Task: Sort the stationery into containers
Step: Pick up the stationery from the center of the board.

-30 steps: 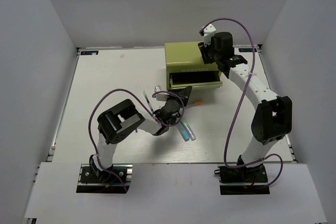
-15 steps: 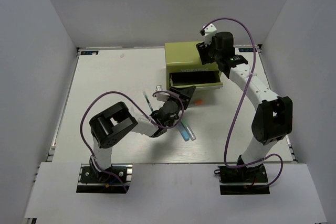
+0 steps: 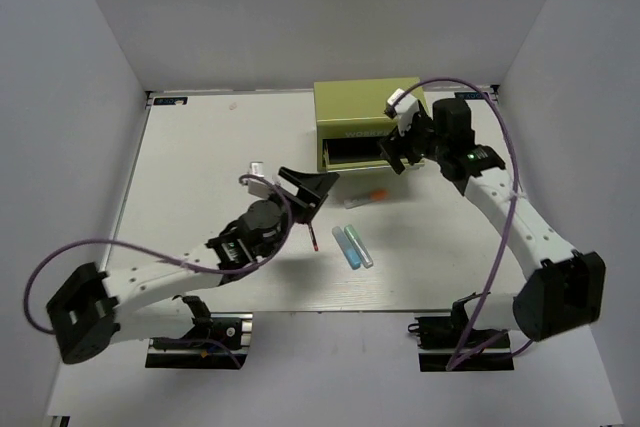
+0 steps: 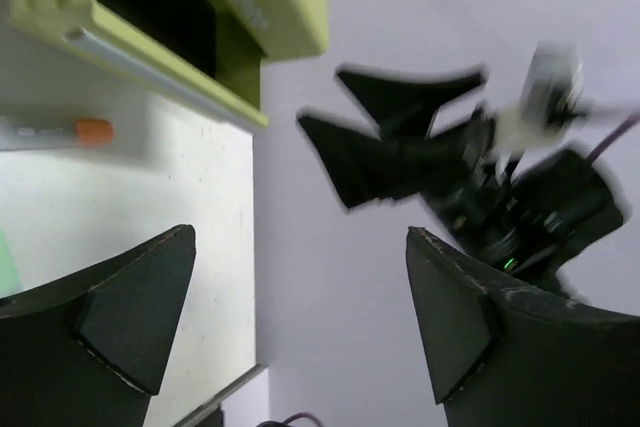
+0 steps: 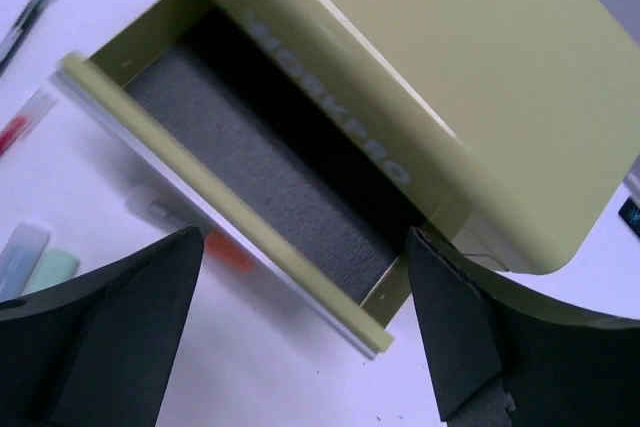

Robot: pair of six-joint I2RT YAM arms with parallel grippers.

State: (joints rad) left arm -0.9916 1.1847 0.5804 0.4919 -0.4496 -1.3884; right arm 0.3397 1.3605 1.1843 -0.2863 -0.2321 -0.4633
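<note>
The olive chest stands at the back of the table, one front drawer pulled out with bare grey lining showing. My right gripper hovers open over the drawer's right end, nothing between its fingers. In front of the drawer lies a white pen with an orange tip. Nearer lie a light-blue stick and a pale-green stick side by side. A thin dark-red pen lies left of them. My left gripper is raised above the table left of the white pen, open and empty.
The right wrist view shows a dark pen and a red pen on the table left of the drawer. Grey walls enclose the table on three sides. In the left wrist view the right gripper appears blurred ahead.
Both grippers have opened wide. The left arm has risen and its gripper has shifted left. The right gripper has moved across from the chest's top to the drawer's right end.
</note>
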